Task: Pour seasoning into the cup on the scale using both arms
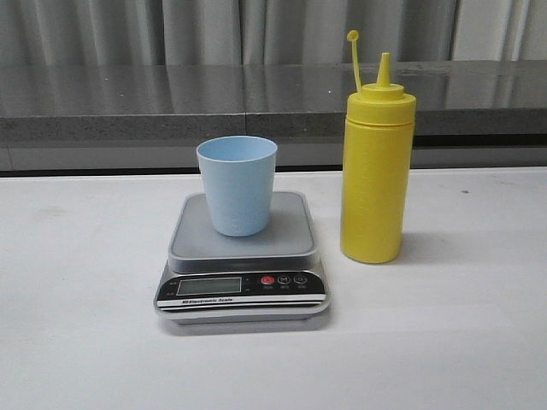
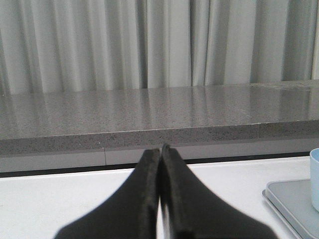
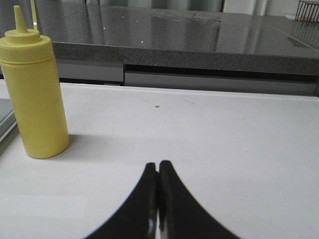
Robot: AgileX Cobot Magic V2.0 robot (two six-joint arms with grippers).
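We are noting the left gripper (image 2: 160,149) hanging over the white table (image 1: 77,342) with its black fingers pressed together, gripping nothing; the cup and scale are showing only at the edge of its wrist view. At centre, the scale (image 1: 242,295) is sitting flat on the table, and the pale blue cup (image 1: 237,184) is standing upright on its platform. Just beside the scale on the right, the yellow seasoning (image 1: 377,158) bottle is standing upright, its tethered cap off the nozzle. Farther right, the right gripper (image 3: 158,165) is resting pinched together, empty, near the bottle but apart from it.
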